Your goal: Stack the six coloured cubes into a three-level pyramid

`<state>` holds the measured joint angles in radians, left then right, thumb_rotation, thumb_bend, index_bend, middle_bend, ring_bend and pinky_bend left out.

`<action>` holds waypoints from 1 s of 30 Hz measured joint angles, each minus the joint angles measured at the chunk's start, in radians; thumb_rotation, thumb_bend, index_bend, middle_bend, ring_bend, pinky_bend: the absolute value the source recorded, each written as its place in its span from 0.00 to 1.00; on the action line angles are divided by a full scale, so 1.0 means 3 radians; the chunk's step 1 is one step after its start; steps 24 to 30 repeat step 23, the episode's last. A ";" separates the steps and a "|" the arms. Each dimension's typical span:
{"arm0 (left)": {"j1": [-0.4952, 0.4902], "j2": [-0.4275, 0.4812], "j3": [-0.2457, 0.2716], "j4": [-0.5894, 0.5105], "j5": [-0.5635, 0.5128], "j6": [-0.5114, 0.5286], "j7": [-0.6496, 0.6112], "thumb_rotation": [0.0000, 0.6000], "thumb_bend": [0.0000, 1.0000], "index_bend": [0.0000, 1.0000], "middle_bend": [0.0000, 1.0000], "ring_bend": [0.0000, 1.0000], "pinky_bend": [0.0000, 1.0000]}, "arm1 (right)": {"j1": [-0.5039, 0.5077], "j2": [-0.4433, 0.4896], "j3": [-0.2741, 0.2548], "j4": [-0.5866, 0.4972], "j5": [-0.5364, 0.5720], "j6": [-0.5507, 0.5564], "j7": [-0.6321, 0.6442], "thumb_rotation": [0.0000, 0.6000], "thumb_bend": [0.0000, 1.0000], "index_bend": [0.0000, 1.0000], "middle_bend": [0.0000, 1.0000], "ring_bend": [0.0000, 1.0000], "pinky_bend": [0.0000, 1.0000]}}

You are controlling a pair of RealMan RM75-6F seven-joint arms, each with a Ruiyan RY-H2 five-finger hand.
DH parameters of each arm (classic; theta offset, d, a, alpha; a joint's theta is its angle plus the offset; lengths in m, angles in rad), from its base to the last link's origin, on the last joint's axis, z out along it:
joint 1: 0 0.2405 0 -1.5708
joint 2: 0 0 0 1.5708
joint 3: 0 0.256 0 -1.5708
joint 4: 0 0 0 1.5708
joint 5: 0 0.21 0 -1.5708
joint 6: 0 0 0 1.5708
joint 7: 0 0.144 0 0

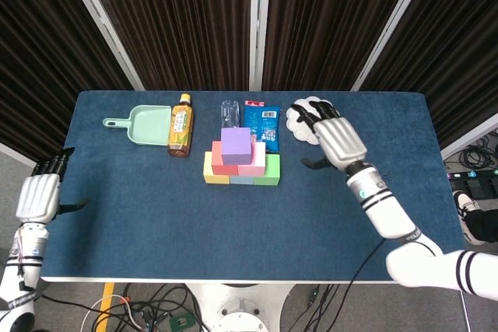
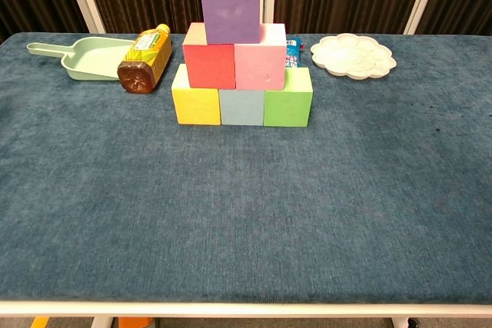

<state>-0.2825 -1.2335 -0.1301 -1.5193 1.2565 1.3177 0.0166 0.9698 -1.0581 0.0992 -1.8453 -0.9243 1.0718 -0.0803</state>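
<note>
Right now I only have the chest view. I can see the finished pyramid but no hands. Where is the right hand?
Observer: In the head view the right hand hangs to the right of the pyramid, near the white palette, touching none of the cubes.
Operator: Is it holding anything?
Observer: No, its fingers are apart and empty.
Operator: And the left hand?
Observer: The left hand is out past the left edge of the table, open and holding nothing.
</note>
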 measured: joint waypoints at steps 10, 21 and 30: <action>0.0377 0.0065 0.0114 0.0131 0.0025 0.0315 -0.0239 1.00 0.06 0.03 0.07 0.13 0.12 | -0.1238 -0.0002 -0.0413 0.0383 -0.1053 0.1136 0.0675 1.00 0.12 0.00 0.08 0.00 0.00; 0.0825 0.0133 0.0431 -0.0048 0.0403 0.0777 -0.0291 1.00 0.06 0.03 0.07 0.13 0.11 | -0.2303 -0.0087 -0.0751 0.0897 -0.1678 0.1901 0.1469 1.00 0.14 0.00 0.06 0.00 0.00; 0.0893 0.0117 0.0485 -0.0092 0.0484 0.0855 -0.0237 1.00 0.06 0.03 0.07 0.13 0.11 | -0.2411 -0.0106 -0.0768 0.0968 -0.1748 0.1963 0.1522 1.00 0.14 0.00 0.06 0.00 0.00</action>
